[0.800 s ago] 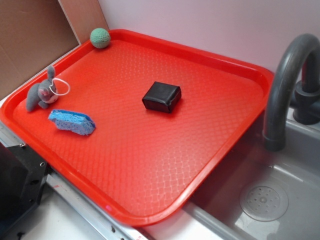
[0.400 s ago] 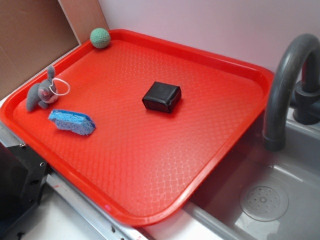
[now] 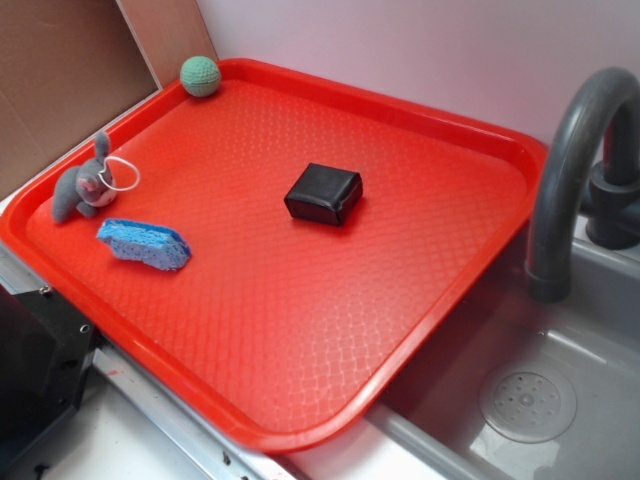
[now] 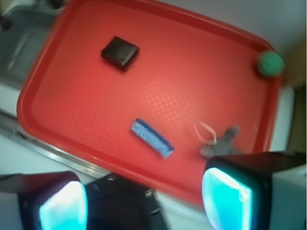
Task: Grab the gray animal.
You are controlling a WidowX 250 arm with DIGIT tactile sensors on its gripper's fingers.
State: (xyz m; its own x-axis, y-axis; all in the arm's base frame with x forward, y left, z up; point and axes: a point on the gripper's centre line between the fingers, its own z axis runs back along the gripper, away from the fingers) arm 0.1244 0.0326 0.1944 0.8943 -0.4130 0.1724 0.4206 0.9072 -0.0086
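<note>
We hang high over the tray [image 4: 43, 86] with our gripper [image 4: 144, 201] spread wide and empty, because the gray bunny [image 3: 80, 185] lies at the tray's nine o'clock edge beside the sponge [image 3: 145, 243], needing room.

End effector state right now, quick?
End effector: open, holding nothing; the gray animal lies on the red tray, untouched.
</note>
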